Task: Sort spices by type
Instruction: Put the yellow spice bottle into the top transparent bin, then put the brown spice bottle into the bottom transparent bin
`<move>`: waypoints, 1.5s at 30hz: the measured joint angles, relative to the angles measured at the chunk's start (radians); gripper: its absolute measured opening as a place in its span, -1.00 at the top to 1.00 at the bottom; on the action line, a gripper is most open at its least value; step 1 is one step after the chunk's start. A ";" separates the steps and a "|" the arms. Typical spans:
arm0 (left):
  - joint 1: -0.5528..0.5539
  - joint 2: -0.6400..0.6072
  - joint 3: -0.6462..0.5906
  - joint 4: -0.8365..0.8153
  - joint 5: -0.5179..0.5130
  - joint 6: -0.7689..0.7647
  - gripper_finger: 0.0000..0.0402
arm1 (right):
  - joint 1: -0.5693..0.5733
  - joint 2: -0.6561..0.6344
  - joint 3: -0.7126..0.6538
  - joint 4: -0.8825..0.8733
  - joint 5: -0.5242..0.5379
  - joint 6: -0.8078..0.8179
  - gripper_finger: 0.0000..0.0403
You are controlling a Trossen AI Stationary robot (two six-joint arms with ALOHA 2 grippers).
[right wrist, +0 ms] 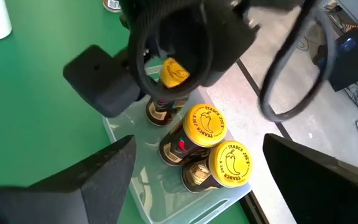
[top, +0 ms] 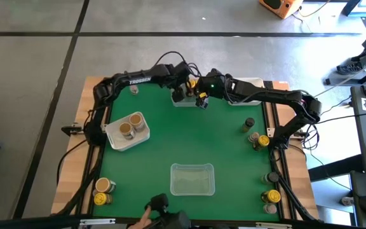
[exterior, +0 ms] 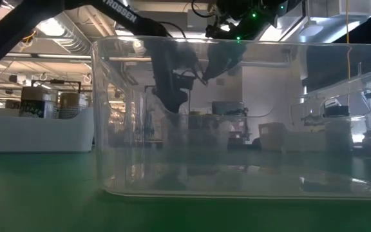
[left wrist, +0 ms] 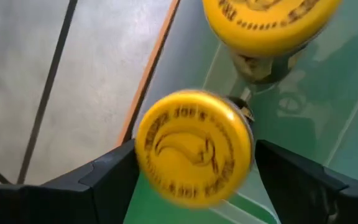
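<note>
A clear tub stands at the table's far middle and holds yellow-lidded spices. Two of the jars stand upright on the tub's floor. My left gripper hangs over the tub. A third jar's yellow lid sits between its fingers, and that jar's body reaches down into the tub. My right gripper hovers open just to the right of the tub, above the jars, with nothing between its fingers. My left gripper's fingers stand close on either side of the jar's yellow lid, at its rim. Whether they touch it I cannot tell. They come from above, slanting down, and the jar stands upright under them in the tub.
A white tub with tan-lidded jars sits at the left. A clear tub sits near the front middle, and another white tub at the far right. Loose jars stand along the right edge and at the near left corner.
</note>
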 joint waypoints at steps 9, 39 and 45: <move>0.000 -0.173 0.018 -0.091 0.006 0.000 -0.54 | 0.000 0.000 0.000 -0.004 0.000 0.000 -0.74; 0.193 -0.641 -0.481 -0.099 -0.100 -0.307 -0.54 | 0.000 0.000 0.000 0.002 -0.060 0.009 -0.74; 0.264 -0.610 -0.521 -0.049 -0.105 -0.382 -0.54 | 0.000 0.000 0.000 0.002 -0.060 0.009 -0.74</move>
